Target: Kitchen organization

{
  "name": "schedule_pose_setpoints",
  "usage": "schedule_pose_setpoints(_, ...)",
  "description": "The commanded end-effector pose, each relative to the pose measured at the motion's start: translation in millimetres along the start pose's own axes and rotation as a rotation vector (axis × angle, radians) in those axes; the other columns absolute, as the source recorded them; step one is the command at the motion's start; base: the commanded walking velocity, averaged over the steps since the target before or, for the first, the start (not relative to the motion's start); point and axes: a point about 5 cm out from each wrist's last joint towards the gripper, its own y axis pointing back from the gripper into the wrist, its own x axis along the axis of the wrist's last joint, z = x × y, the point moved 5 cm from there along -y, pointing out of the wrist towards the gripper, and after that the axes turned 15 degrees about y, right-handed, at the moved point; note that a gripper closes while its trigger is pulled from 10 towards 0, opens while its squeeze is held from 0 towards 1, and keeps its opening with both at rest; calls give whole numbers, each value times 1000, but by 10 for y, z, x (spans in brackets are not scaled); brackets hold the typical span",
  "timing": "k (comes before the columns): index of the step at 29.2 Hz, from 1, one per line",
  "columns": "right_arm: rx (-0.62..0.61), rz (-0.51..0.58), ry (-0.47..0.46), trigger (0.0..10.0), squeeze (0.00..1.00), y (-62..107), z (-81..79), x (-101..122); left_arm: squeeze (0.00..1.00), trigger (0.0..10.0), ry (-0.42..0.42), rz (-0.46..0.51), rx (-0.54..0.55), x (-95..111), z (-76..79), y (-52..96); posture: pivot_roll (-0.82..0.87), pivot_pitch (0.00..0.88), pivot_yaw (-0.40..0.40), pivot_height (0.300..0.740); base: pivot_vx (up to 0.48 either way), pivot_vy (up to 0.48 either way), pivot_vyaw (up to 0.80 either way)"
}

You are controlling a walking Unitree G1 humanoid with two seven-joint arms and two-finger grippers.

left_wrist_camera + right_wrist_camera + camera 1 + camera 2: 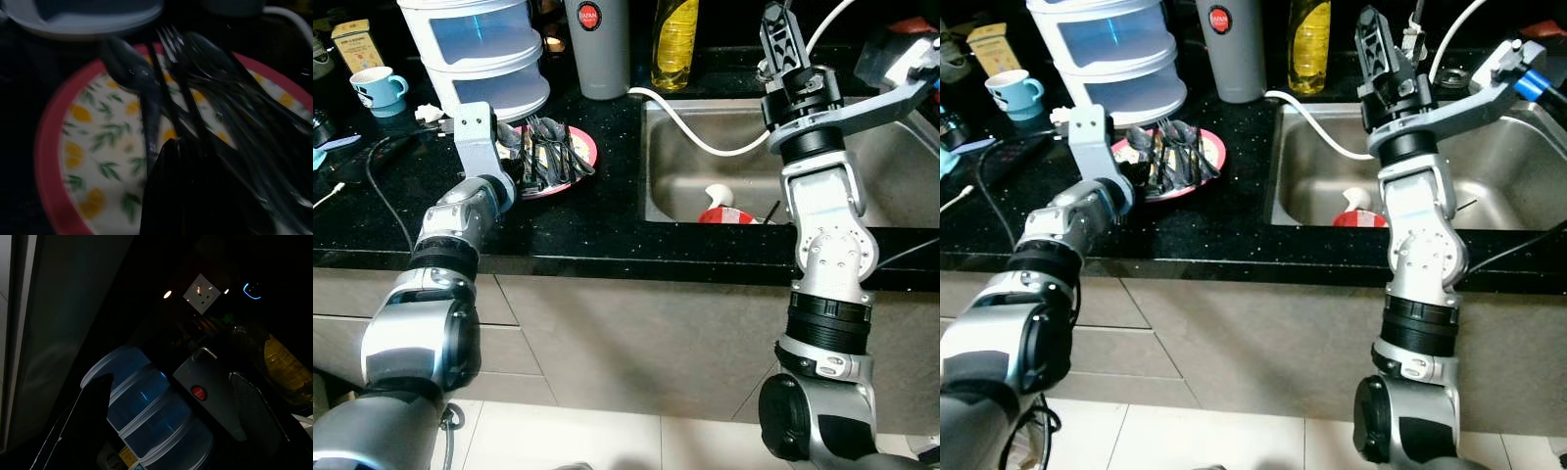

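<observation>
Black countertop [597, 211] with a steel sink [871, 186] set into it on the robot's right. The left gripper [521, 162] is lowered onto a red-rimmed plate [582, 147] printed with leaves and yellow fruit, which lies on the counter just left of the sink. The plate carries a pile of metal cutlery [553, 152]; in the left wrist view a spoon [132, 73] and a fork [168, 41] lie side by side, handles running toward the camera. The dark fingers [195, 196] sit over those handles, but blur and shadow hide whether they are closed on anything: cannot tell. The right gripper [781, 34] is raised above the sink, pointing up and away; in the right wrist view its two fingers stand well apart, nothing between them. Behind the plate stands a white stack of drawers [489, 54] with bluish fronts, beside it a grey flask [597, 44] bearing a red round label, then a bottle [675, 39] of yellow liquid. A white hose [705, 132] curves over the sink's rim, and a red-and-white item [720, 208] lies in the basin. A blue-and-white mug [380, 90] stands at the counter's far left.
</observation>
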Motion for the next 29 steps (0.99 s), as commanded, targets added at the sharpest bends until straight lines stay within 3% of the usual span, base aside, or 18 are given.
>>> schedule_pose_setpoints(1,15,-6,-14,10000,0,-26,-51,-23,0,0,-45,122,-17,254,46,28,63,0,81,740,0,0,0)
schedule_pose_setpoints(4,18,-9,-14,10000,0,-25,-60,-30,0,0,-54,153,-31,327,84,37,63,0,81,740,0,0,0)
schedule_pose_setpoints(5,23,-11,-12,10000,0,-24,-68,-34,0,4157,-75,188,-54,414,162,51,61,0,85,740,0,0,0)
schedule_pose_setpoints(6,20,-4,-10,10000,0,-22,-55,-12,0,10000,-103,201,-81,476,289,59,62,0,87,740,0,0,0)
schedule_pose_setpoints(9,13,-1,-13,10000,0,-21,-41,-4,0,10000,-116,186,-85,453,330,49,64,0,84,740,0,0,0)
schedule_pose_setpoints(10,18,-6,-14,10000,0,-20,-54,-18,1000,10000,-106,159,-64,399,310,29,64,0,81,740,0,0,0)
schedule_pose_setpoints(19,28,-18,-21,10000,0,-27,-80,-56,1000,10000,-62,32,13,72,260,-50,66,0,81,740,0,0,0)
schedule_pose_setpoints(26,19,-15,-21,10000,0,-15,-72,-48,1000,10000,-54,2,29,41,313,-76,62,0,86,740,0,0,0)
schedule_pose_setpoints(27,21,-16,-19,10000,0,-10,-73,-48,478,10000,-41,-19,24,2,331,-84,58,0,89,740,0,0,0)
schedule_pose_setpoints(28,23,-17,-17,10000,0,-8,-73,-50,478,10000,-31,-34,20,-26,342,-91,58,0,89,740,0,0,0)
schedule_pose_setpoints(29,23,-17,-16,10000,0,-6,-67,-46,0,10000,-9,-53,11,-59,365,-98,56,0,89,740,0,0,0)
